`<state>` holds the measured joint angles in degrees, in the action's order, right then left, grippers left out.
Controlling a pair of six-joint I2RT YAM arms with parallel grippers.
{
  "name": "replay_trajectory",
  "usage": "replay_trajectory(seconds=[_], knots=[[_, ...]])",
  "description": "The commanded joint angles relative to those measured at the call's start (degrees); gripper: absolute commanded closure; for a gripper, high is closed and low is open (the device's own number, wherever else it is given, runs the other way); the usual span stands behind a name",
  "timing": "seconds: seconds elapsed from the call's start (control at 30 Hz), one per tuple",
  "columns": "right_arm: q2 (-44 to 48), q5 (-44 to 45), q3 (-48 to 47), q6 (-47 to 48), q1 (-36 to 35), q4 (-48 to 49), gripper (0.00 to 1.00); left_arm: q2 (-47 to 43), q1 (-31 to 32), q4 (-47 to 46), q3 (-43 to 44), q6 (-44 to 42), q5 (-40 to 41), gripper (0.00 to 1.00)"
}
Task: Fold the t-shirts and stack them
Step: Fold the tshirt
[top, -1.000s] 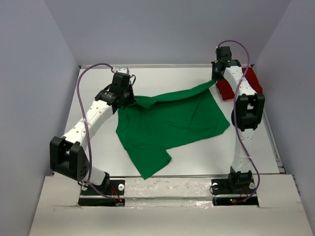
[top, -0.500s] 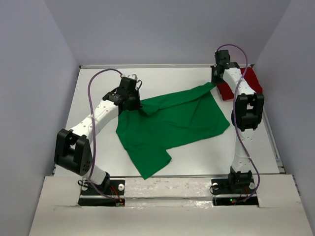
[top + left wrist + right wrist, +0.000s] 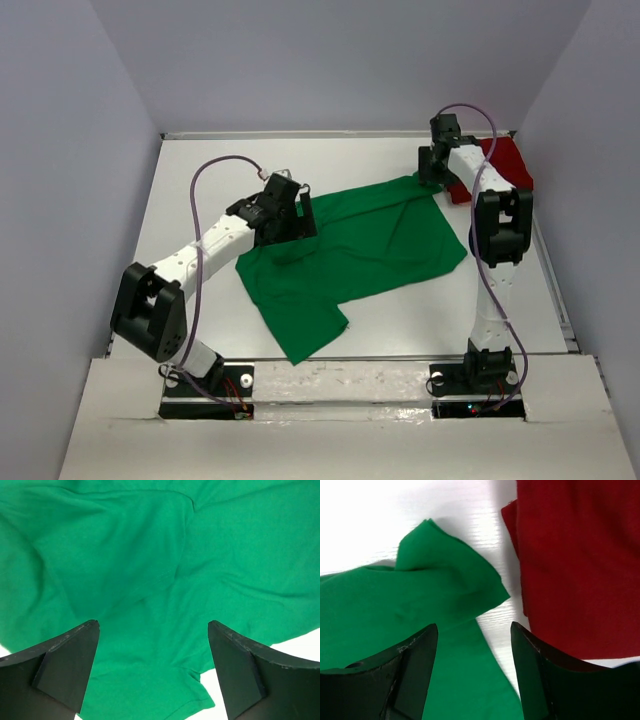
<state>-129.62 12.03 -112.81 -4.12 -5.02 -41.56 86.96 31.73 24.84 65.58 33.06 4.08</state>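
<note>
We see the bright green cloth t-shirt (image 3: 350, 245) lying spread and rumpled across the middle of the white surface (image 3: 200, 170). One long lobe runs out toward 7 o'clock. Creases and a folded-over band run along its far edge, from 10 to 1 o'clock.

The dark red cloth t-shirt (image 3: 505, 165) sits folded in the far corner of the surface at 2 o'clock, partly hidden behind the right arm. The green shirt's 1 o'clock corner ends just beside it. In the right wrist view we see a thin strip of bare surface between the two, so they're apart, not touching.

Left claw (image 3: 152, 623): released, fingers spread wide over the green shirt's 10 o'clock area, nothing clamped between them. The tips don't touch the cloth.

Right claw (image 3: 473, 626): also released, fingers apart, nothing held. It's over the green shirt's 1 o'clock corner, with one finger above green cloth and the other on the red shirt's side.
</note>
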Motion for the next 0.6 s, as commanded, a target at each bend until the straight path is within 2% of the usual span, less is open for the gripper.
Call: replay_trajectory(seconds=[0.0,0.13,0.23,0.3,0.33,0.37,0.4,0.43,0.47,0.5,0.57], knots=[[7.44,0.02,-0.13,-0.28,-2.36,2.53,0.34,-7.67,4.13,3.19,3.14,4.56,14.35,0.01],[9.47,-2.28,-0.74,-0.10,-4.47,2.80,0.35,-7.77,4.40,5.13,4.99,4.47,19.11,0.01],[10.88,-2.88,-0.48,-0.27,-5.53,3.06,0.35,-6.37,4.05,3.03,6.13,2.55,20.70,0.01],[10.88,-5.87,-0.48,-0.89,-5.53,3.33,0.48,-4.53,2.22,1.89,8.15,0.70,20.01,0.01],[10.88,-7.10,-0.39,-1.32,-5.53,3.59,0.61,-2.34,1.16,1.62,8.94,0.08,18.53,0.01],[10.80,-9.11,-0.56,-1.33,-5.53,3.68,0.95,-1.01,0.10,0.74,10.52,-0.71,16.86,0.08],[10.45,-9.13,-0.65,-1.68,-5.53,3.77,1.00,1.17,-2.17,-0.31,10.97,-1.50,12.23,0.16],[10.27,-8.87,-0.39,-1.68,-5.53,4.12,1.00,2.15,-2.19,-0.75,11.67,-1.85,12.18,0.28],[9.92,-8.96,-0.21,-1.94,-5.53,4.47,1.00,3.29,-4.37,-1.80,13.24,-2.64,8.18,0.48],[9.39,-9.13,-1.00,-1.68,-5.53,4.21,1.00,5.22,-5.26,-2.16,13.78,-3.08,6.75,0.99],[8.16,-8.25,-1.53,-1.86,-5.53,3.42,1.00,6.99,-7.63,-2.16,16.23,-3.79,4.46,1.00]])
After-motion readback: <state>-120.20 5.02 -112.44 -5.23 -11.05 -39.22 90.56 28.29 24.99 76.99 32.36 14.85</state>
